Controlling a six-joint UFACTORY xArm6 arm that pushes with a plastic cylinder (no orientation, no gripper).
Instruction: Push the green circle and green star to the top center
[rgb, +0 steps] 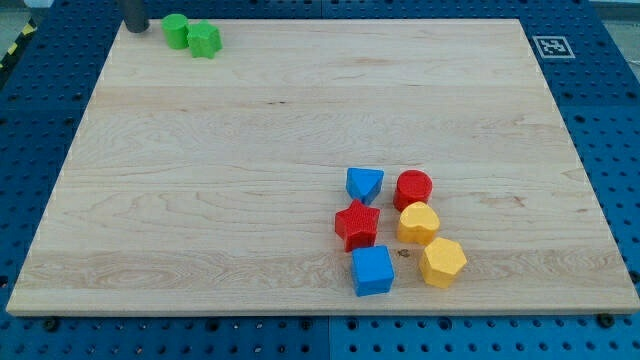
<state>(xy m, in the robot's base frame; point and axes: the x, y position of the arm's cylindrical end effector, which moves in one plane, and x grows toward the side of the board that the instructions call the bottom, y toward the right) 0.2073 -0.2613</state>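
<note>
A pale wooden board fills most of the view, lying on a blue perforated table. I place everything from the board's top left corner.

My tip stands right at that corner, a dark rod cut off by the view's top edge. It is a plain rod with nothing to open or close, and it holds nothing. It touches no block.

Just to the view's right of my tip sit the two green blocks, hard against the board's top edge. The nearer one is the green circle, separated from my tip by a small gap. The green star sits at its right, a touch lower, and the two appear to touch. Both remain close to the top left corner, well short of the middle of the top edge.

Far from that corner, down toward the board's bottom and right of centre, six blocks cluster together. A blue triangle and a red circle form the cluster's top row. Below them lie a red star and a rounded yellow block. Lowest are a blue cube and a yellow hexagon.

At the board's top right corner, directly opposite my landmark, is a small black and white marker tag.
</note>
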